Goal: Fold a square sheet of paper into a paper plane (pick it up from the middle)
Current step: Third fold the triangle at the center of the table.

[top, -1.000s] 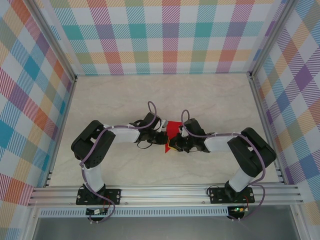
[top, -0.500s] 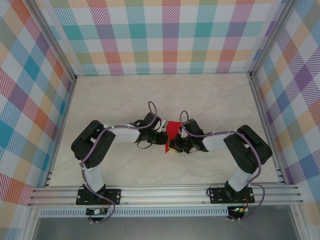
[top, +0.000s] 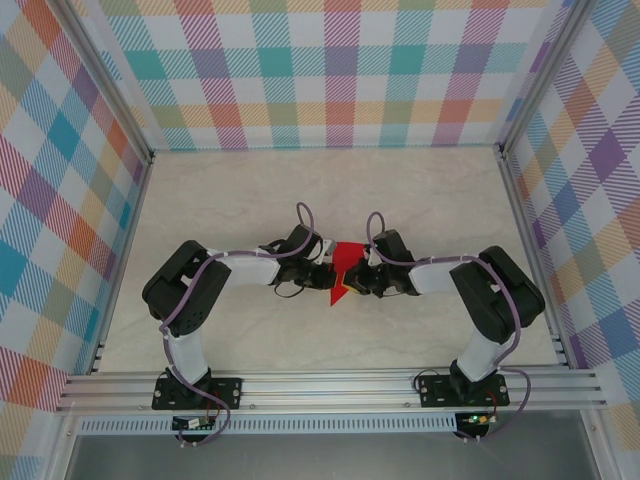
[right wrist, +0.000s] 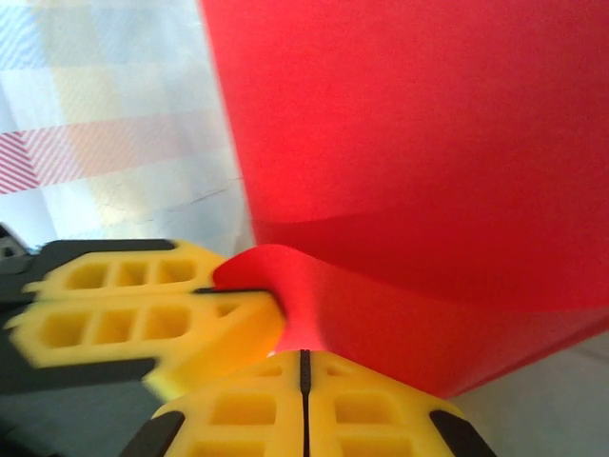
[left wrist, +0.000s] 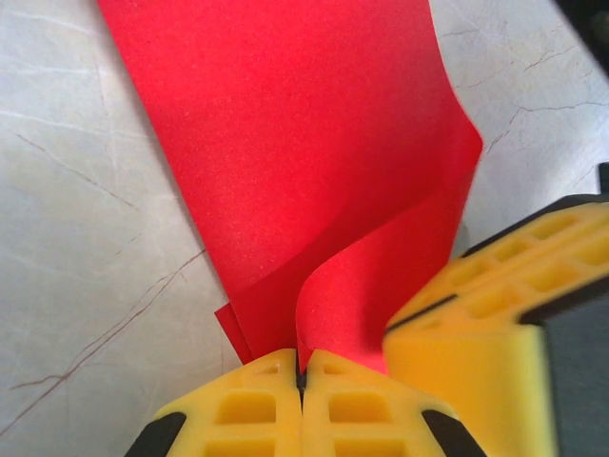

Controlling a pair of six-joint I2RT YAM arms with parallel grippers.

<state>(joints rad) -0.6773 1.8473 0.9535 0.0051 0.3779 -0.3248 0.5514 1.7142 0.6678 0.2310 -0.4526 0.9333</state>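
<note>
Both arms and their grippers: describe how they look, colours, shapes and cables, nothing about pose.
The left arm and right arm each have bulky black joint housings, white link covers and a thin purple cable looping along them, above a black base plate. The left gripper and right gripper have bright yellow fingers with moulded rectangular pockets and black backing.
</note>
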